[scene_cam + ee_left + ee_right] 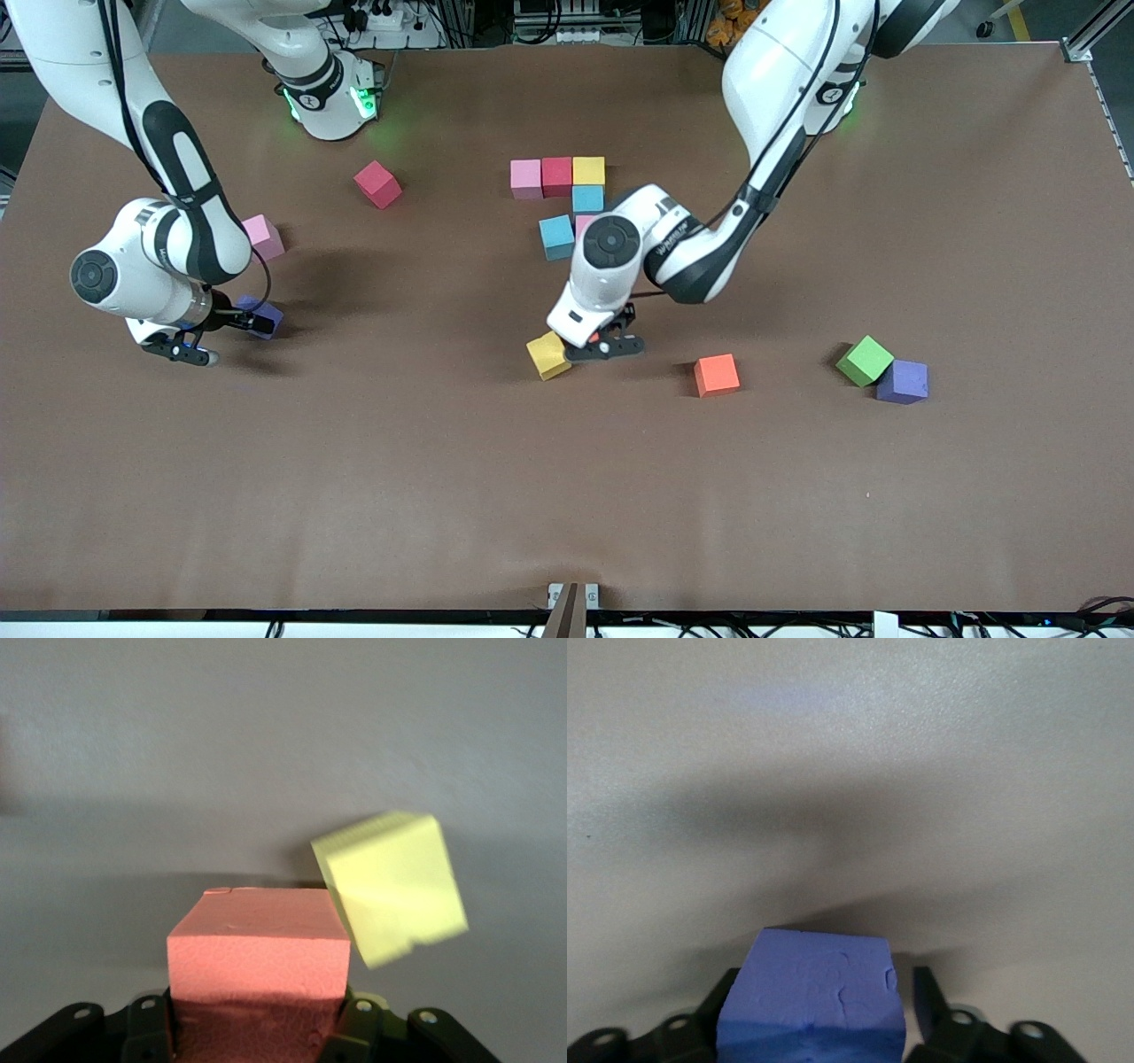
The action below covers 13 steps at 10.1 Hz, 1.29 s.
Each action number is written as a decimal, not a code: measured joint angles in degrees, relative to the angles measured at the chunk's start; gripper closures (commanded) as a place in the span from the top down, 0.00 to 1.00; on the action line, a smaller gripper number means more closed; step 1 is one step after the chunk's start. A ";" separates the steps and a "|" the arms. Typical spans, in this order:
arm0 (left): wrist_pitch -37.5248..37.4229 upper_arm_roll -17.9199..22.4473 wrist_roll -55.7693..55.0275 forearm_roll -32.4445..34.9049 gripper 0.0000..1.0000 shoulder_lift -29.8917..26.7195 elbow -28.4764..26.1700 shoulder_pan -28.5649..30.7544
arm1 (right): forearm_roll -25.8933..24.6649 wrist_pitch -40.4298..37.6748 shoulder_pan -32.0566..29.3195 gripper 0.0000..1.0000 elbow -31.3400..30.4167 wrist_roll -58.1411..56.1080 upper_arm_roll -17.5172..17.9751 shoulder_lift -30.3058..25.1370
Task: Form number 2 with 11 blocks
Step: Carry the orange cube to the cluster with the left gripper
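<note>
The number 2 stands part-built near the robots: pink [525, 178], crimson [556, 175] and yellow [588, 170] blocks in a row, a light blue block [587, 198] under the yellow one, a second light blue block [556, 237] slightly askew. My left gripper [607, 344] [255, 1014] is shut on an orange block [257, 948] mid-table, beside a tilted yellow block [548, 354] [390, 890]. My right gripper [246, 323] [815, 1010] straddles a purple block [263, 315] [811, 992] at the right arm's end, open, with a gap at one finger [926, 1001].
Loose blocks lie about: crimson [377, 184] and pink [264, 237] toward the right arm's end, orange [716, 374], green [865, 361] and purple [902, 382] toward the left arm's end. The left arm's wrist covers the edge of the part-built figure.
</note>
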 measured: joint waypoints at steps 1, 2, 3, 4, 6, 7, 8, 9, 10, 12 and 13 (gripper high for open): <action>-1.98 -0.41 -0.49 -0.07 0.00 -1.13 0.00 -1.35 | 0.50 -0.06 0.00 0.00 0.03 -0.06 0.02 -0.05; -3.42 -0.56 -2.97 -0.13 0.00 -1.90 0.00 -3.03 | 0.60 -0.16 0.02 0.00 0.08 -0.13 0.08 -0.06; -3.93 -0.60 -6.80 -0.14 0.00 -2.22 -0.01 -4.62 | 0.63 -0.43 0.17 0.00 0.34 -0.53 0.24 -0.13; -3.95 -0.65 -10.50 -0.15 0.00 -2.29 -0.01 -6.03 | 0.67 -1.38 0.67 0.00 1.15 -1.74 0.44 -0.37; -3.93 -1.73 -19.63 -0.24 0.00 -2.33 0.07 -8.11 | 0.75 -6.33 1.75 0.00 4.76 -5.95 0.65 -1.20; -3.92 -2.77 -24.96 -0.25 0.00 -2.39 0.36 -8.70 | 0.77 -8.60 2.00 0.00 6.68 -7.07 0.68 -1.46; -3.93 -3.85 -30.54 -0.26 0.00 -2.47 0.55 -9.07 | 0.78 -9.95 2.11 0.00 7.92 -7.61 0.70 -1.59; -3.92 -4.71 -36.43 -0.26 0.00 -2.48 0.65 -9.26 | 0.78 -10.44 2.15 0.00 8.26 -7.90 0.71 -1.58; -3.82 -5.21 -41.77 -0.26 0.00 -2.48 0.65 -9.55 | 0.78 -10.72 2.15 0.00 8.22 -8.02 0.70 -1.51; -2.48 -5.32 -53.07 -0.26 0.00 -2.47 0.66 -10.46 | 0.78 -10.98 2.16 0.00 8.04 -8.16 0.72 -1.20; -0.98 -5.32 -59.36 -0.27 0.00 -2.46 0.65 -10.70 | 0.78 -10.99 2.16 0.00 7.92 -8.21 0.74 -1.05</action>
